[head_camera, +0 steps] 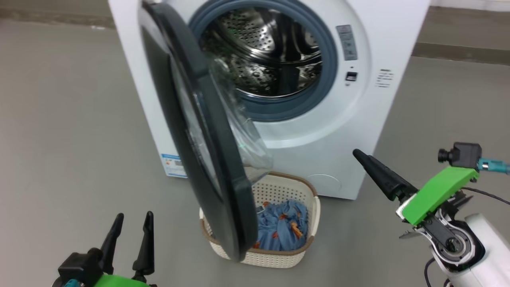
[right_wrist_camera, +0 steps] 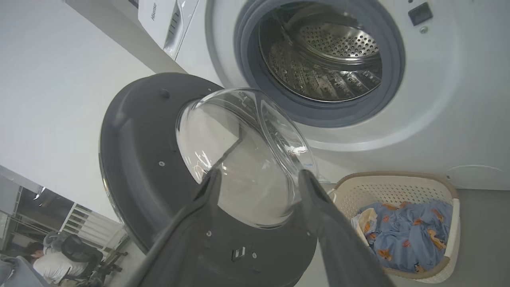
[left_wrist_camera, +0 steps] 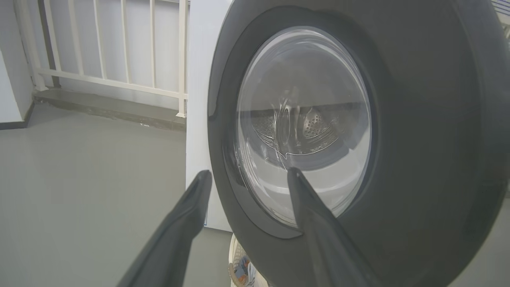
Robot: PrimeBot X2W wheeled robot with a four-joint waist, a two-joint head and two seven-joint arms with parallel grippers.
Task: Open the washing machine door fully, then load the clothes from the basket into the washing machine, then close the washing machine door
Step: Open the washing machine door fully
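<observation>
Left tool and right tool gape wide, empty (door half open, near basket).

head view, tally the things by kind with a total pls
washing machine: 1
washing machine door: 1
basket: 1
heap of clothes: 1
hands: 2, left hand and right hand
total: 6

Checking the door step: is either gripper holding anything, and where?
Nothing held. Left gripper and right gripper both stand open, clear of the washing machine door.
</observation>
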